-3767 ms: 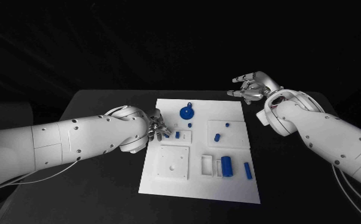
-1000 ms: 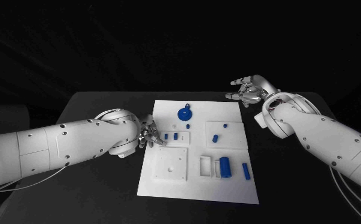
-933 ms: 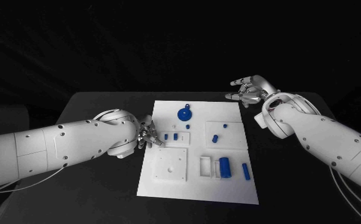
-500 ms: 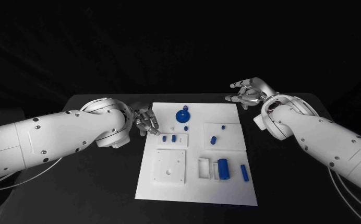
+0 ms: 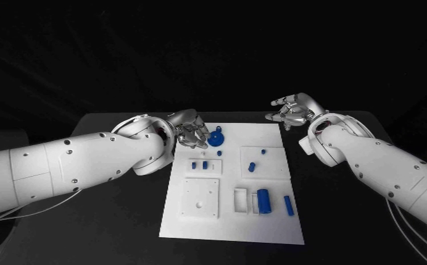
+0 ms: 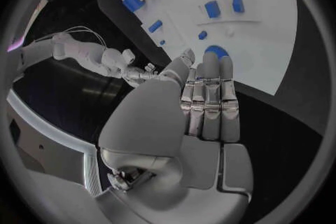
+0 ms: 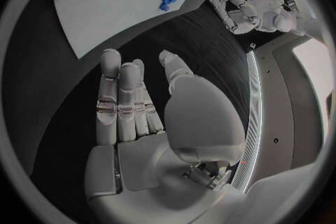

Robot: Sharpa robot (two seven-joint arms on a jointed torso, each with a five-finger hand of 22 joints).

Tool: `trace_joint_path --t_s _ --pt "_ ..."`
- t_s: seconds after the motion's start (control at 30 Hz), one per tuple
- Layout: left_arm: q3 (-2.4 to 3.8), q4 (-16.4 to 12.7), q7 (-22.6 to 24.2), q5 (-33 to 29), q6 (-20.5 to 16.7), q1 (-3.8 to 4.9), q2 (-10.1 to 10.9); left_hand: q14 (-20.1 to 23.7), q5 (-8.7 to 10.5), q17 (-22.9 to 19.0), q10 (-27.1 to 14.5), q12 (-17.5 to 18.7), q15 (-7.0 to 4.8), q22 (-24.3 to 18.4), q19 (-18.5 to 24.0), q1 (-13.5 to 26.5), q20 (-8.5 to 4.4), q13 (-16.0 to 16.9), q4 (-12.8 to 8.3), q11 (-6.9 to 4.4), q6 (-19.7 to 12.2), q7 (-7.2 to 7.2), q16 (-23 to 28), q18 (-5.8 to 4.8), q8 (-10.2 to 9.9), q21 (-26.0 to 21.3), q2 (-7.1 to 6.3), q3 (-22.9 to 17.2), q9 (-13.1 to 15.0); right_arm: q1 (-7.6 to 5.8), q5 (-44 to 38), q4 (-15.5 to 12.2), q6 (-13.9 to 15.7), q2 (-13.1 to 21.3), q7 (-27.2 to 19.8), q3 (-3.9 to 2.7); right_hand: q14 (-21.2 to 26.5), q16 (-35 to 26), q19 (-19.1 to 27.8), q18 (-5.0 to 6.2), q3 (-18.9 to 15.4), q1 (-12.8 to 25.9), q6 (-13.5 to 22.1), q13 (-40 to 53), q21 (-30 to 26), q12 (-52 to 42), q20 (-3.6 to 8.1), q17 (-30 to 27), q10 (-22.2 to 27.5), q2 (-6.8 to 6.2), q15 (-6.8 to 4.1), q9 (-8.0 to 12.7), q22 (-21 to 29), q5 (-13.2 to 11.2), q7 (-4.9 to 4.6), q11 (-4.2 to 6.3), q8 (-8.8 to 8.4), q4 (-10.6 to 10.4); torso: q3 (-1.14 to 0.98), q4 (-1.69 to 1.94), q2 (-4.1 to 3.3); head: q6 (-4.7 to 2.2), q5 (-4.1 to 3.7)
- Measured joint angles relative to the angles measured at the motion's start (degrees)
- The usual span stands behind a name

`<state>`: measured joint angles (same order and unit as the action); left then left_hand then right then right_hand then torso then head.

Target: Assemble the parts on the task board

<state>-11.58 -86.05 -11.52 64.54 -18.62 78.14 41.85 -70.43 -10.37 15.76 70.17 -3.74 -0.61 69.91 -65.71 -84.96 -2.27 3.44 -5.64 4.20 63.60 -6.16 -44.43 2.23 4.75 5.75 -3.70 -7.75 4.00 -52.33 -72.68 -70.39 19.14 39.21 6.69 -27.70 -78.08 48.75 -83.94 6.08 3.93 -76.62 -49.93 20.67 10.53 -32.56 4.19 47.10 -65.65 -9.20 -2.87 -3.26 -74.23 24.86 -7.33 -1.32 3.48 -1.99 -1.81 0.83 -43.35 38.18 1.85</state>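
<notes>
Nearest, at the board's near end, lie a blue cylinder (image 5: 265, 199) and a slim blue bar (image 5: 289, 205) beside a white frame (image 5: 241, 198), with a square white plate (image 5: 201, 197) to their left. Further up the task board (image 5: 233, 228), two short blue pegs (image 5: 199, 165) stand in their block; a small blue piece (image 5: 252, 167) and a stud (image 5: 264, 151) sit on the neighbouring block. Beyond these, my left hand (image 5: 189, 130) hovers just beside the blue disc part (image 5: 217, 136) — fingers straight and together, holding nothing. To take the disc well I judge I should come down over it from above and close on its rim, since it lies flat on the board; the small blue stud (image 5: 219, 152) near it could be knocked. Farthest, my right hand (image 5: 291, 109) waits off the board's far corner — released, fingers loosely apart, well clear of my reach.
</notes>
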Motion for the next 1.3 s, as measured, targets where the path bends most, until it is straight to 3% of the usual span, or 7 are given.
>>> trace_joint_path --t_s 0.17,0.3,0.47,0.57,0.77,1.2,1.3 --pt "-1.30 3.47 3.40 4.36 -2.16 -0.93 -3.32 -0.62 0.80 0.03 -1.24 0.00 0.00 0.99 -0.34 0.53 0.34 0.00 -0.23 0.37 0.07 -0.08 0.32 0.89 -0.98 0.00 -0.82 -1.64 -0.08 0.00 0.54 0.11 0.09 -0.20 -0.44 -0.01 0.00 0.00 0.00 0.00 0.70 0.00 -0.97 -9.44 -0.58 9.98 0.00 -0.74 -2.49 0.00 0.00 -0.06 0.07 0.00 -0.33 -0.81 0.00 0.34 0.02 -0.08 -0.07 -0.12 -0.07" --pt "-1.64 6.15 5.33 7.82 -2.84 -1.88 -5.77 -1.88 4.02 0.41 -2.44 0.00 -0.10 1.29 -1.36 1.28 0.58 0.00 -0.31 0.44 0.07 -0.07 0.27 0.89 -0.98 -0.20 -1.58 -2.01 -0.14 0.00 0.92 0.15 0.14 -0.36 -0.79 -0.01 0.20 0.00 0.00 0.00 0.84 0.32 -1.29 -12.97 -1.02 12.27 0.00 -1.24 -3.38 0.32 0.21 -0.09 0.07 0.00 -0.28 -0.91 0.00 0.81 0.12 -0.13 -0.13 -0.21 -0.13" --pt "-1.76 9.11 6.86 11.88 -2.92 -2.74 -8.15 -3.28 5.89 0.94 -5.02 0.01 -0.20 0.55 -3.65 1.64 0.55 0.00 0.54 0.72 -1.67 0.25 -0.82 0.88 -0.98 -0.54 -2.57 -1.18 -0.28 0.00 1.27 0.15 0.24 -0.53 -1.12 -0.01 0.20 0.00 -0.12 0.00 1.01 0.32 -1.29 -14.41 -1.38 13.01 -0.12 -1.57 -3.36 0.32 0.21 -0.08 -0.04 0.00 -0.28 -0.94 0.00 0.98 0.14 -0.15 -0.15 -0.24 -0.09" --pt "-1.79 10.58 7.59 14.07 -2.77 -3.18 -9.27 -4.04 6.00 1.22 -6.31 0.01 -0.52 -0.10 -4.98 1.28 0.22 0.01 1.34 0.81 -1.78 0.34 -1.47 0.89 -0.98 -1.12 -2.93 -0.37 -0.28 0.00 1.41 0.11 0.35 -0.66 -1.30 -0.01 0.50 0.12 0.05 0.14 1.01 0.32 -1.29 -15.79 -1.67 14.64 -0.46 -1.61 -2.24 0.32 0.51 -0.08 -0.05 0.00 -0.28 -1.79 0.00 0.98 0.14 -0.18 -0.17 -0.19 -0.08" --pt "-1.82 12.71 8.61 17.13 -2.16 -3.90 -11.22 -4.51 6.00 2.64 -7.86 0.01 -0.82 1.19 -6.31 0.90 -0.10 0.01 2.00 0.73 -1.78 0.34 -4.96 0.88 -0.98 -1.13 -3.31 0.29 -0.28 0.00 1.64 0.05 0.64 -0.79 -1.60 -0.01 0.49 0.49 -0.10 1.34 1.01 0.49 -1.29 -16.83 -1.91 17.02 -0.72 -1.89 -2.22 0.49 0.92 -0.08 -0.21 0.22 -0.28 -1.85 0.00 0.98 0.10 -0.18 -0.18 -0.14 -0.13" --pt "-1.82 16.91 9.58 20.57 0.17 -5.13 -13.85 -4.63 4.92 3.29 -8.09 0.21 -0.93 5.04 -6.59 0.12 -0.40 -0.05 1.11 0.60 -1.99 0.55 -9.74 0.88 -0.98 0.03 -2.97 -1.23 -0.34 0.00 1.83 -0.17 0.89 -0.95 -1.86 -0.01 0.49 0.49 0.10 1.39 1.17 0.57 -1.41 -16.83 -2.11 18.70 -0.92 -2.25 -2.20 0.52 0.92 -0.08 -0.38 0.44 -0.39 -1.87 0.00 1.14 0.06 -0.18 -0.15 0.01 -0.27" --pt "-1.82 17.68 9.82 20.97 0.45 -5.53 -14.16 -4.63 4.76 3.44 -7.32 0.21 -0.93 5.04 -6.79 0.08 -0.60 -0.05 0.44 0.59 -1.99 0.55 -10.94 1.77 -0.98 1.12 -2.45 -2.53 -0.34 0.00 1.88 -0.31 0.90 -0.93 -1.91 -0.01 0.49 0.49 -0.10 1.39 1.17 0.80 -1.21 -16.87 -2.11 18.92 -1.13 -2.26 -2.02 0.29 0.92 -0.08 -0.41 0.51 -0.59 -2.06 0.00 1.14 0.05 -0.15 -0.15 0.03 -0.40"
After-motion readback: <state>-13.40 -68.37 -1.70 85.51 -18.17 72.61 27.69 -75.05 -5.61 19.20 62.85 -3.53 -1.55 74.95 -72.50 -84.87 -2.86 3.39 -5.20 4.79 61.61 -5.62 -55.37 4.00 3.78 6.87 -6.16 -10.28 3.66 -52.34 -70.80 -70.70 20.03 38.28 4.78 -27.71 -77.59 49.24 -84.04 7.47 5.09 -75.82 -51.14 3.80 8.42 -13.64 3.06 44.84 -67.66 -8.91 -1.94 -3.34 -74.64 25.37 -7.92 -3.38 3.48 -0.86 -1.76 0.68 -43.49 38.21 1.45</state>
